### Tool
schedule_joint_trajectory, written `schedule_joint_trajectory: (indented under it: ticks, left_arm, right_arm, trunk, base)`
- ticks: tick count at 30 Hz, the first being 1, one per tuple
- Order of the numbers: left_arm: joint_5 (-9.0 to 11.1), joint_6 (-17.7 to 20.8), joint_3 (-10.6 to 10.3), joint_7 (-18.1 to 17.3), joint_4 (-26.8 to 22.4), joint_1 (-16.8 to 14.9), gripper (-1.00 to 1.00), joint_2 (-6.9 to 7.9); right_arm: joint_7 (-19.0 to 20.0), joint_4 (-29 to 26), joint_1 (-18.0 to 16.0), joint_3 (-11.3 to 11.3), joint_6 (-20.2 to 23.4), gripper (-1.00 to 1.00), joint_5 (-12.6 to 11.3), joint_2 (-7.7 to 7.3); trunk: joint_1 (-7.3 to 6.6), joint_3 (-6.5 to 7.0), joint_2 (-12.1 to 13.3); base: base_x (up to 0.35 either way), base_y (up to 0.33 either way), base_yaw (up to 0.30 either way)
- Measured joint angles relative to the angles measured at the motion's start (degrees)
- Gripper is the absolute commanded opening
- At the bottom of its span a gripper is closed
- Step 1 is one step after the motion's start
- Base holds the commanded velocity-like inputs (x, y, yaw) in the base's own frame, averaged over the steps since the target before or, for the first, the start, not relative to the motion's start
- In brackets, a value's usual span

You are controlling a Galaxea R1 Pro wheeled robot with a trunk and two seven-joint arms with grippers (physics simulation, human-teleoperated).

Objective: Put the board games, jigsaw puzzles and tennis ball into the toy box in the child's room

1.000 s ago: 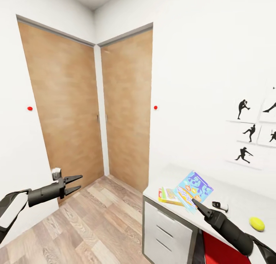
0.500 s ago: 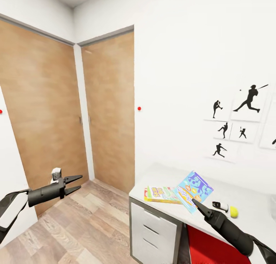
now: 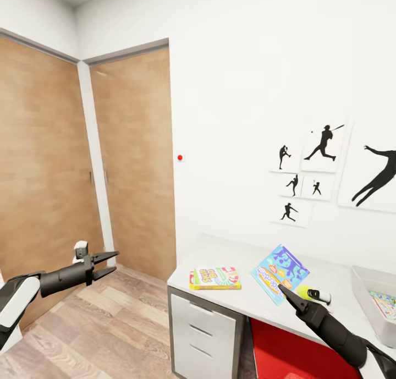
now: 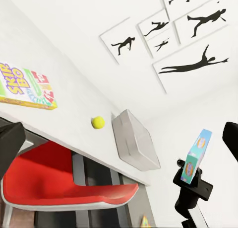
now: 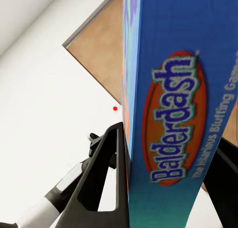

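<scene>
My right gripper (image 3: 285, 290) is shut on the lower edge of a light blue board game (image 3: 280, 270), held tilted above the table (image 3: 242, 299); the right wrist view shows its blue side (image 5: 173, 128) lettered "Balderdash" between the fingers (image 5: 101, 181). A yellow-green-red board game (image 3: 215, 278) lies flat near the table's left end. The tennis ball (image 3: 303, 291) rests on the table just behind my right gripper. The toy box (image 3: 367, 303) stands at the right edge, with a colourful flat piece (image 3: 385, 304) inside. My left gripper (image 3: 109, 263) is open over the floor, empty.
Wooden wardrobe doors (image 3: 132, 164) fill the left corner, with plank floor (image 3: 104, 329) in front. White drawers (image 3: 203, 335) sit under the table's left end and a red chair (image 3: 280, 351) is tucked beneath it. Baseball silhouette pictures (image 3: 322, 145) hang on the wall.
The whole view has swung to the right: the doors slid left and the toy box came into sight. Both arms hold the same pose, the blue game still gripped.
</scene>
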Motion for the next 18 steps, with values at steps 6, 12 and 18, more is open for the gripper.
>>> schedule_joint_trajectory:
  ticks: [6,12,18]
  left_arm:
    - [0.0,0.0,0.0,0.0,0.0,0.0,1.0,-0.06]
    - [0.0,0.0,0.0,0.0,0.0,0.0,1.0,-0.06]
    - [0.0,0.0,0.0,0.0,0.0,0.0,1.0,-0.07]
  right_arm:
    - [0.0,0.0,0.0,-0.1,0.0,-1.0,0.0,0.0]
    - [-0.1,0.0,0.0,-0.1,0.0,-1.0,0.0,0.08]
    - [-0.1,0.1,0.0,-0.6,1.0,-1.0,0.0,0.03]
  trunk:
    - [0.0,0.16,0.0]
    - [0.0,0.18,0.0]
    - [0.0,0.06,0.0]
  base:
    - [0.0,0.0,-0.177]
    - [0.0,0.0,-0.03]
    - [0.0,0.0,-0.109]
